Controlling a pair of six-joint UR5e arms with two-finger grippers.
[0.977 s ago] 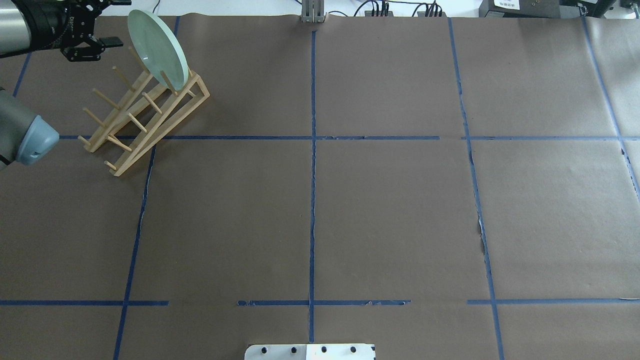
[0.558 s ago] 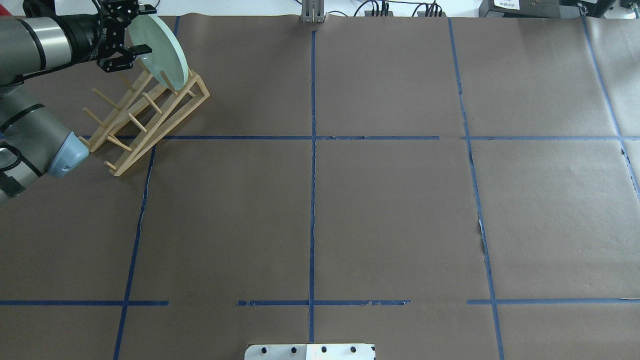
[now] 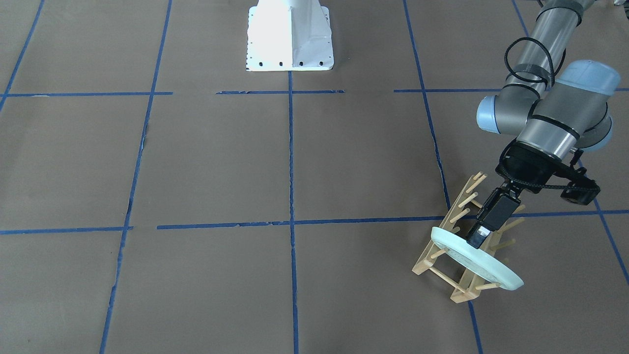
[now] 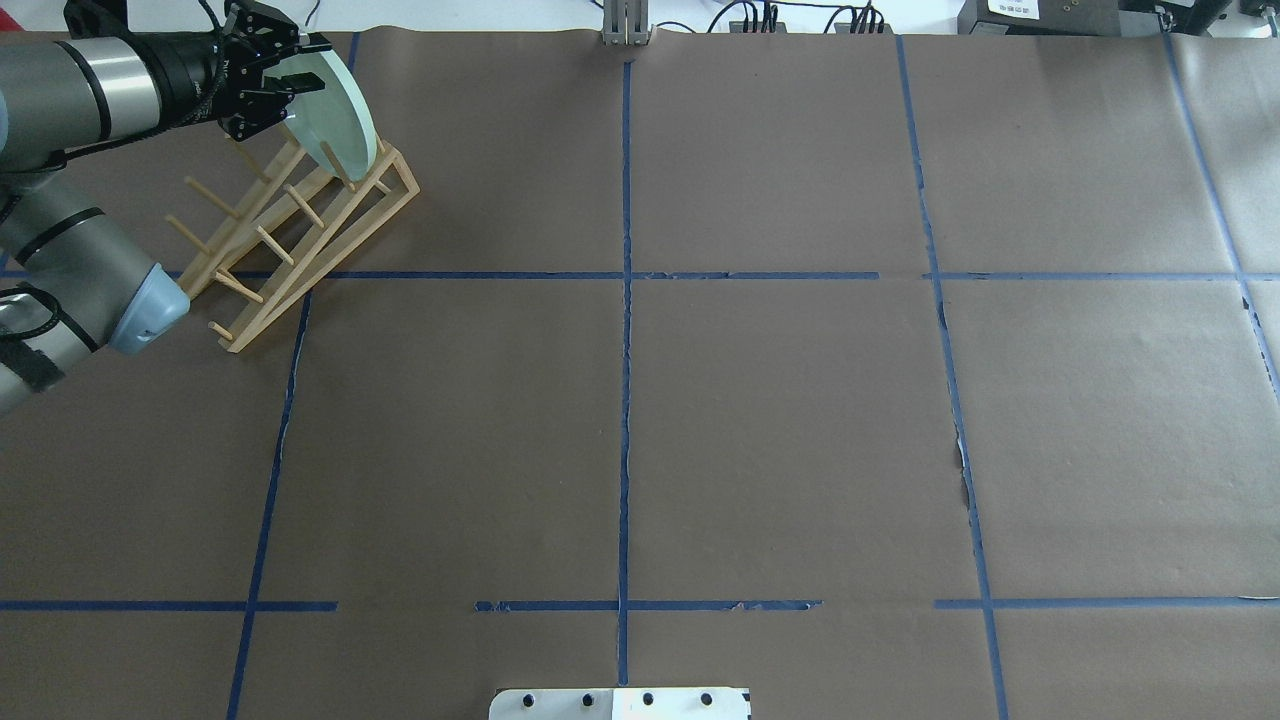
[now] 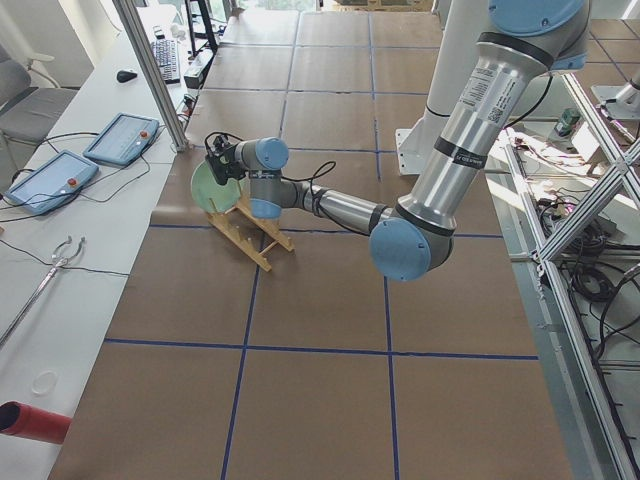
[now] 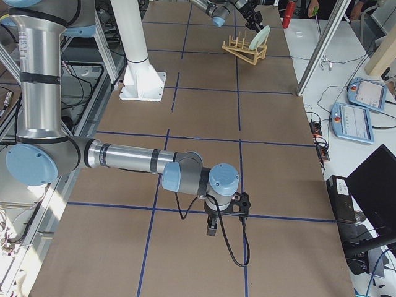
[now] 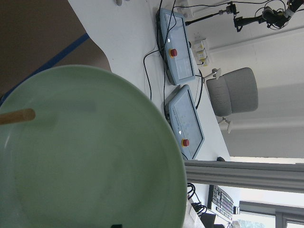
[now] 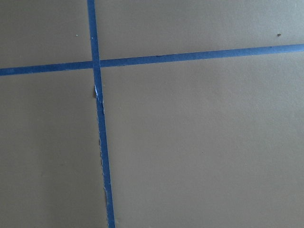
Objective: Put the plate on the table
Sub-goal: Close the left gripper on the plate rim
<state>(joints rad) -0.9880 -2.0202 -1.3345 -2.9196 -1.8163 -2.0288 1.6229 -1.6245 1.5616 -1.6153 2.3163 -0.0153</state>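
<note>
The pale mint-green plate (image 4: 340, 120) stands tilted on edge at the far end of the light wooden peg rack (image 4: 290, 230), at the far left of the brown-paper table (image 4: 780, 400). My left gripper (image 4: 315, 65) is half open and closing, its fingers straddling the plate's upper rim. In the front view one finger (image 3: 477, 237) rests at the rim of the plate (image 3: 484, 265). The plate's inside (image 7: 85, 161) fills the lower left of the left wrist view. My right gripper (image 6: 210, 228) hangs low over bare table near the robot's right end. I cannot tell whether it is open or shut.
The white robot base (image 3: 290, 34) stands at the table's near middle edge. Blue tape lines (image 8: 99, 142) divide the paper. A bench beyond the far edge carries two tablets (image 5: 120, 140) and a metal post (image 5: 150, 70).
My left gripper has moved right from beside the rack onto the plate's upper rim, and its fingers now look closer together. The plate and rack have not moved.
</note>
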